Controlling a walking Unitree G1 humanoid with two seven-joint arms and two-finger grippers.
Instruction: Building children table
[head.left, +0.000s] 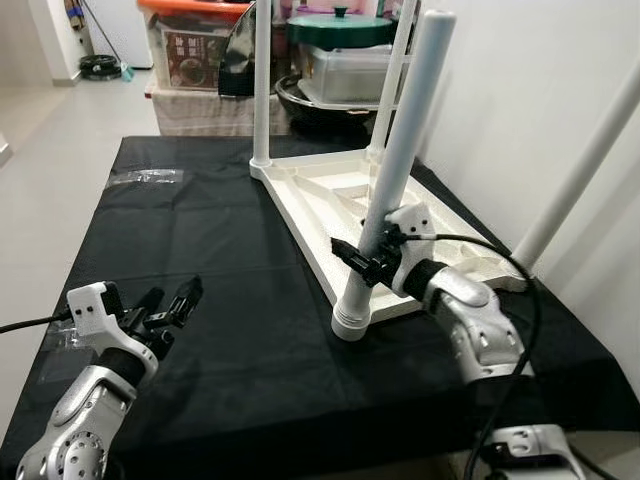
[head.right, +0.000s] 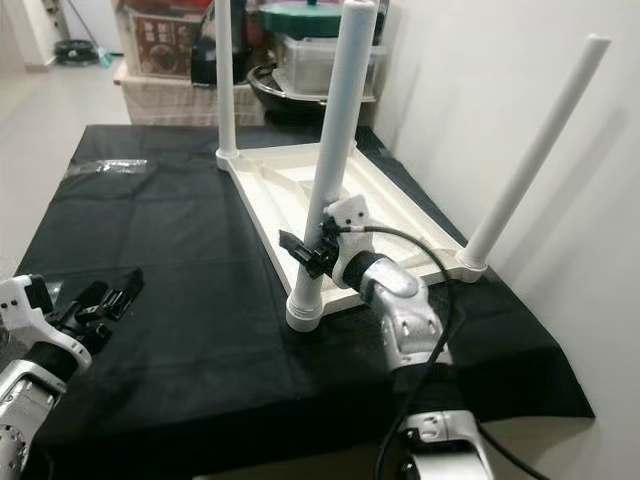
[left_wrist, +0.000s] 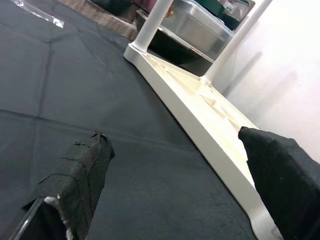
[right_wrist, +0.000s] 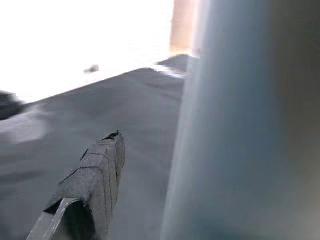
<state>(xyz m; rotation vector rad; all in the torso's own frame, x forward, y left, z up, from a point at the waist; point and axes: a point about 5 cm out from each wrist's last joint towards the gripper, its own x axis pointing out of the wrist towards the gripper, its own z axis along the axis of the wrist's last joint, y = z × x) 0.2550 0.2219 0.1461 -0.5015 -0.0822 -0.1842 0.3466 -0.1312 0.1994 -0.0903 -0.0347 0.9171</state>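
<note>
Left gripper (head.left: 170, 306) hovers over black cloth (head.left: 200, 260), fingers spread wide, empty. Right gripper (head.left: 362, 258) open at near table leg (head.left: 395, 170). Upturned white tabletop (head.left: 330, 200) beyond, on cloth, legs up. Storage boxes (head.left: 200, 45) behind.

1. A blurred pale table leg (right_wrist: 240, 125) stands upright, very close to the camera.
2. One black finger (right_wrist: 95, 185) lies beside it.
3. Dark cloth (right_wrist: 100, 115) covers the worktop behind.
</note>
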